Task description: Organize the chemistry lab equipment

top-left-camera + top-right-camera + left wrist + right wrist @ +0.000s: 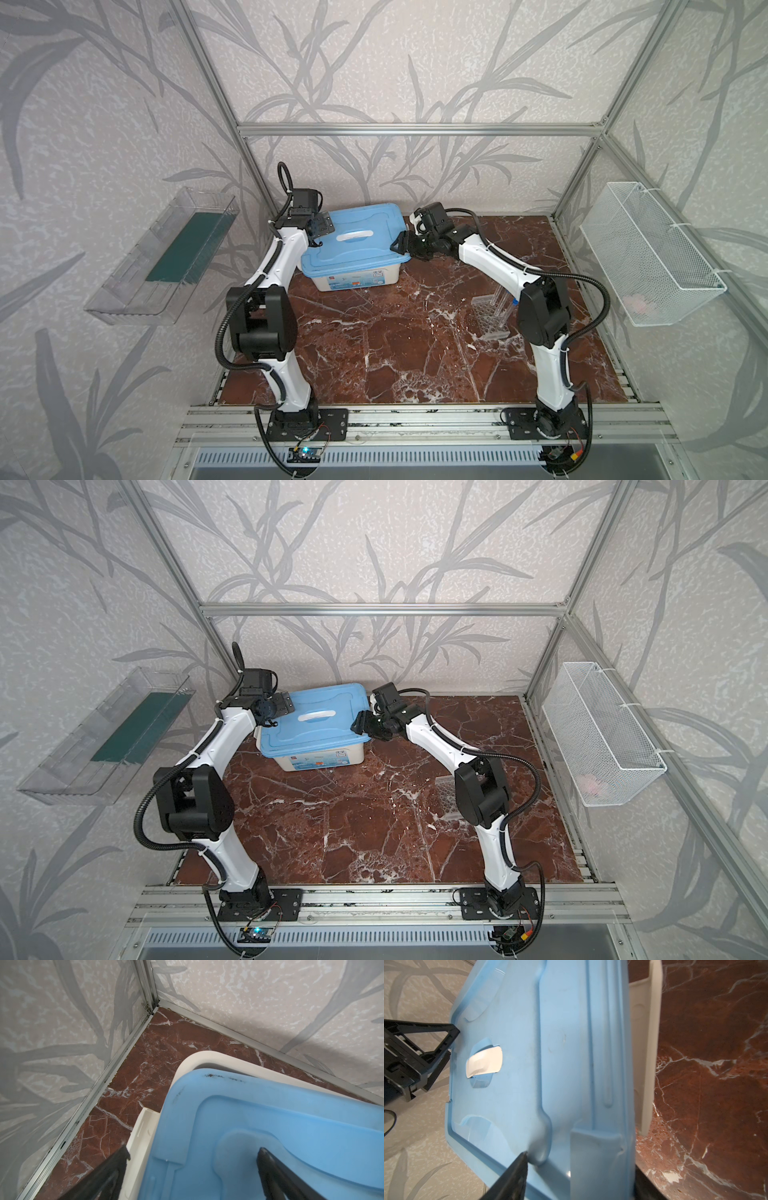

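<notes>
A clear holed rack [492, 318] [446, 796] stands on the marble floor at the right, partly hidden by my right arm's elbow. Clear tubes [500, 297] stand upright in it. At the back sits a white bin [353, 280] under a blue lid [353, 245] [270, 1115] [519, 1064] that lies a little askew. My left gripper [320, 226] [193, 1159] is open over the lid's left end, one finger outside the bin's side. My right gripper [401, 245] [579, 1167] straddles the lid's right end, its jaws apart.
White latch flaps [645, 1064] hang loose at the bin's ends. A clear tray [162, 253] is fixed to the left wall. On the right wall hangs a white wire basket [648, 253] with something pale pink in it. The back wall and corner posts stand close behind the bin.
</notes>
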Controlling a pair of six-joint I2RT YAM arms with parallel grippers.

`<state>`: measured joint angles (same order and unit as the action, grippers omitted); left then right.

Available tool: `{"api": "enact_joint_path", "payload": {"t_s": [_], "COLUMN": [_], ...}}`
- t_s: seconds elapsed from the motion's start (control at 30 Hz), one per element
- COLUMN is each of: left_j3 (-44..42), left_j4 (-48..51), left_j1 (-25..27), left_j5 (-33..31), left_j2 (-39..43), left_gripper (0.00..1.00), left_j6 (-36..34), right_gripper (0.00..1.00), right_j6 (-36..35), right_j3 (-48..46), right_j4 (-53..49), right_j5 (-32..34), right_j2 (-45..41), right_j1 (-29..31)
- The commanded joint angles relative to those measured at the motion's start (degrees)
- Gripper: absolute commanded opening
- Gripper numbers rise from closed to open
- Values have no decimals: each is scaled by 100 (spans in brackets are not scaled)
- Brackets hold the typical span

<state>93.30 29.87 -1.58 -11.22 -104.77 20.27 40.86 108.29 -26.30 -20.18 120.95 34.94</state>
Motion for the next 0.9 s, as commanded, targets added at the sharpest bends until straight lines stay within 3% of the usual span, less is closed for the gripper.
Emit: {"api": "enact_joint_path", "payload": {"t_s": [0.0,0.27,0.37,0.57,0.7,0.87], "left_j3": [-31,-77,-521,-889,-928,-1277], "left_j4": [327,493,2,-433,-155,-380], "left_j1": [-34,-22,4,191,188,178], "left_j5": [126,290,232,-529,-1031,-758], "left_j2": [-283,-364,-108,160,150,412], "left_gripper": [98,99,99,99,99,99], "left_j6": [16,-178,-219,-634,-390,-225], "right_gripper": [67,68,68,68,68,68], "right_j6": [-134,-163,-114,-128,-70,-81], "right_j3": [175,-410,-587,-630,-719,-857], "right_j4": [-259,73,297,357,460,517], "right_j5": [27,-36,-133,-205,-316,-344], "right_j2": [149,-211,-332,-327,-326,-418], "right_j1": [83,-58,-111,-137,-151,-148]}}
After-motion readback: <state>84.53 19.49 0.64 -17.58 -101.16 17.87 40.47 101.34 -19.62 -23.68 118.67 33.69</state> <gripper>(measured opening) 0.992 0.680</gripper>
